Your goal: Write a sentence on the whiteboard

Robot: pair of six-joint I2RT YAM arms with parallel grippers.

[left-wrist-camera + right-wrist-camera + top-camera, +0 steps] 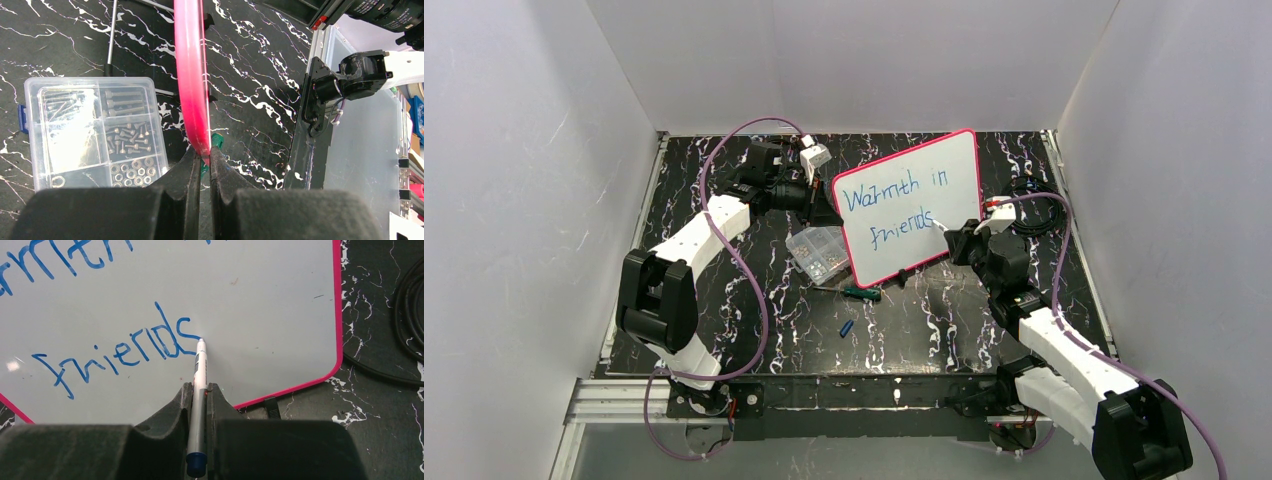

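The whiteboard (944, 170) with a pink-red rim lies tilted at the table's middle. The sentence (894, 207) in blue marker reads "Warmth in" over "friends". My left gripper (204, 156) is shut on the whiteboard's pink rim (192, 75) at its left edge. My right gripper (199, 389) is shut on a grey and white marker (198, 390) with a blue end. The marker's tip touches the board at the end of the "s" of the sentence's lower line (125, 352). In the top view the right gripper (959, 238) sits at the board's lower right.
A clear compartment box (816, 252) of screws and washers lies left of the board, also in the left wrist view (95, 132). A green-handled tool (861, 293) and a blue cap (846, 327) lie in front of the board. Black cables (1039, 205) are at the right.
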